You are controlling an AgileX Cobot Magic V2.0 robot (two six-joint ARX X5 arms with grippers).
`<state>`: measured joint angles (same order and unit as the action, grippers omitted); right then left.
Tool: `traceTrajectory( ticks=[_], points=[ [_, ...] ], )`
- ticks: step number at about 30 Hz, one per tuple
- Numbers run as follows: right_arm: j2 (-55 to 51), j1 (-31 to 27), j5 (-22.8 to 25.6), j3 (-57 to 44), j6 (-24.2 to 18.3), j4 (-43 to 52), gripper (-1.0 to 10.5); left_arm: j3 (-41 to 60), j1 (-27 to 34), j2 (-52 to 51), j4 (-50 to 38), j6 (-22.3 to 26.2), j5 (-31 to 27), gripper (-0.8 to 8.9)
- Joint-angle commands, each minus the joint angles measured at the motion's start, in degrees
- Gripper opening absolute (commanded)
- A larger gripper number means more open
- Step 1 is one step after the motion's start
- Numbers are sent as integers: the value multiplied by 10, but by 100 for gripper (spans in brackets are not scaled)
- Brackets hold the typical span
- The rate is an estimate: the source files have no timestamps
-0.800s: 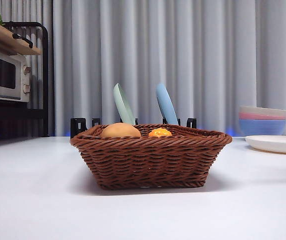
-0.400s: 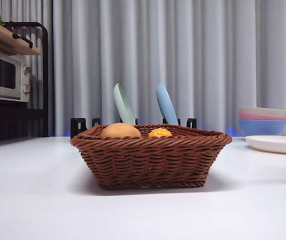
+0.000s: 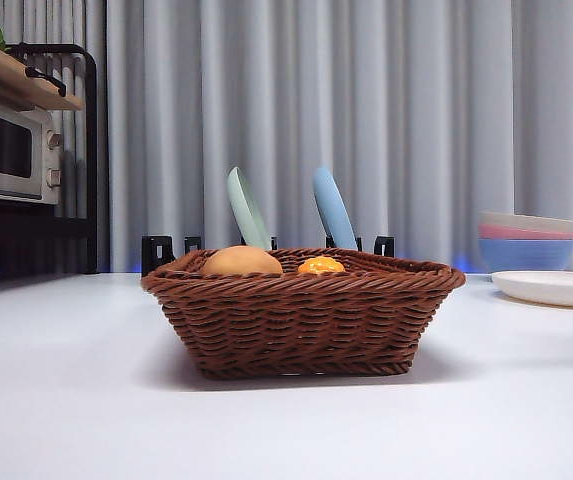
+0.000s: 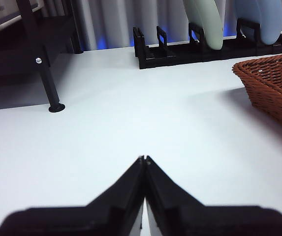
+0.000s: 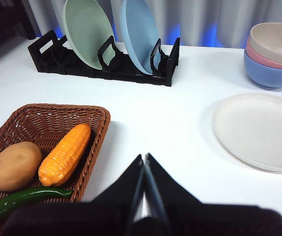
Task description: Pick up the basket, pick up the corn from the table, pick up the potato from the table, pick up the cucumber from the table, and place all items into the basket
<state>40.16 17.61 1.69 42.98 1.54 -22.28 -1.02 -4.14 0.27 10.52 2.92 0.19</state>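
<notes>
While both hands [image 4: 144,160] [image 5: 144,157] stay pressed together, the basket [image 5: 42,123] holds 3 vegetables.

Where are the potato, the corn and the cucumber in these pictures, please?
potato [image 5: 12,166]: right wrist view, middle of its tan skin.
corn [image 5: 65,154]: right wrist view, middle of the bumpy cob.
cucumber [image 5: 25,198]: right wrist view, middle of its long green body.
</notes>
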Motion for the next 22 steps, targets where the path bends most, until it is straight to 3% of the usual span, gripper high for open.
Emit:
traceTrajectory(
  ticks=[1, 14, 19, 22],
  points=[
    [0, 0, 2, -3, 5, 3, -15, 9, 2, -2, -2, -6, -1, -3],
    [-1, 0, 2, -3, 5, 0, -15, 9, 2, -2, -2, -6, -1, -4],
    [-34, -7, 19, -9, -88, 0, -16, 9, 2, -2, -2, -6, -1, -3],
    [-75, -22, 13, -35, -118, 26, -16, 9, 2, -2, -2, -6, -1, -3]
  ],
)
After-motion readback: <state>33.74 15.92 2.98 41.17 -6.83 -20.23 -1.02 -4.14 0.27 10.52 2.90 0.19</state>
